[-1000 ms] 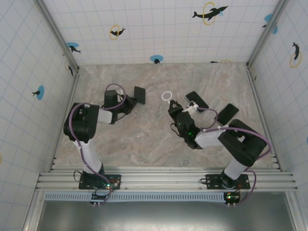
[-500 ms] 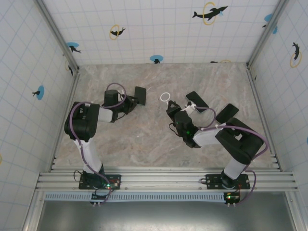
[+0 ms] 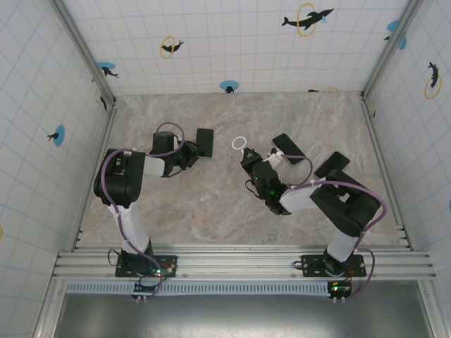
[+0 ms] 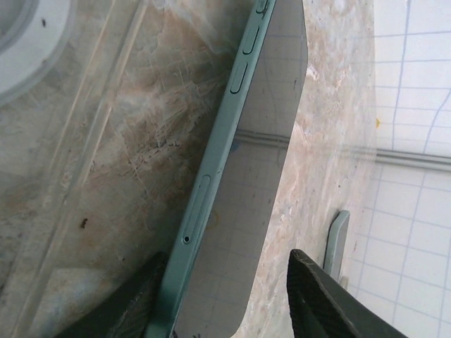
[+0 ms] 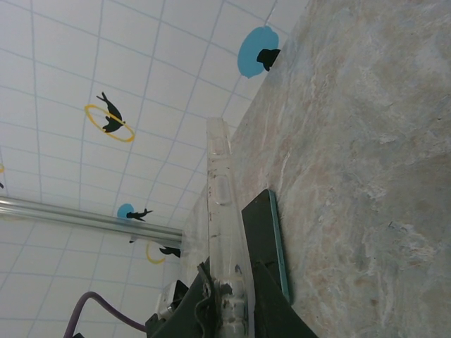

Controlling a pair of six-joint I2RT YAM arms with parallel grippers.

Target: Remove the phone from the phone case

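Observation:
The phone [image 3: 205, 141], dark with a green edge, lies bare on the marble table [image 3: 211, 204]. In the left wrist view the phone [image 4: 261, 155] runs between my left gripper's [image 4: 225, 271] parted fingers. The left finger sits against its green side and the right finger [image 4: 331, 303] stands off it. My left gripper [image 3: 189, 151] is open. My right gripper [image 3: 248, 156] is shut on the clear phone case [image 5: 222, 204], held edge-on above the table. The case's white ring [image 3: 239, 143] points toward the phone [image 5: 271, 239].
Two more dark phones [image 3: 289, 148] [image 3: 332, 165] lie behind my right arm. Tiled walls with dolphin stickers close in the table at the back and on both sides, with metal rails [image 3: 88, 56] in the corners.
My left gripper's fingers have opened off the phone, which now rests on the table. My right gripper has shifted slightly left with the clear case.

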